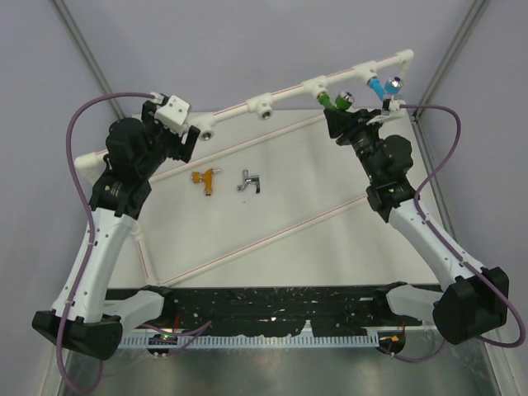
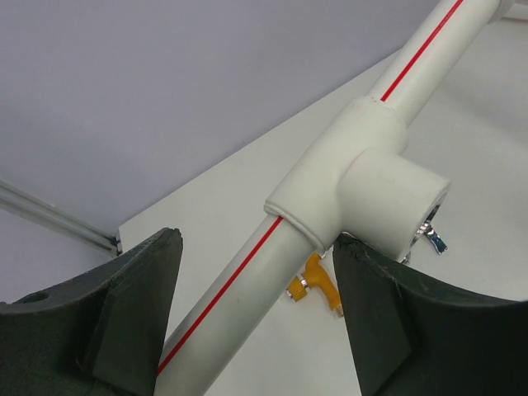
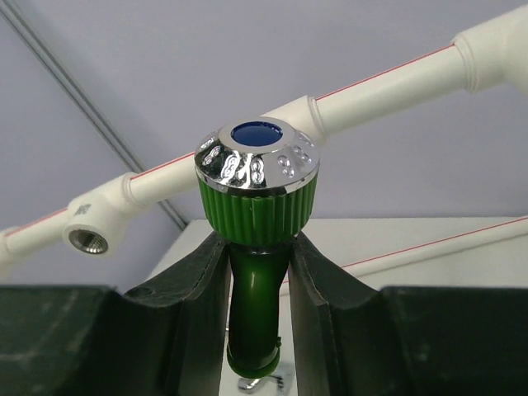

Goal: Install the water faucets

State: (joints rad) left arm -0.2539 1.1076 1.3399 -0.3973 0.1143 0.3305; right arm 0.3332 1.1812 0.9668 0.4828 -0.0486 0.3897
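Observation:
My right gripper is shut on the green faucet, whose end is in the socket of a tee of the white pipe frame. In the right wrist view both fingers clamp the green stem below its chrome cap. The blue faucet sits on the pipe further right. The orange-gold faucet and the silver faucet lie on the table. My left gripper is open and straddles the pipe beside a tee; its right finger touches the tee.
An empty threaded socket faces out on the pipe to the left of the green faucet; another shows in the top view. Thin red-striped pipes cross the table. The orange-gold faucet shows under the pipe.

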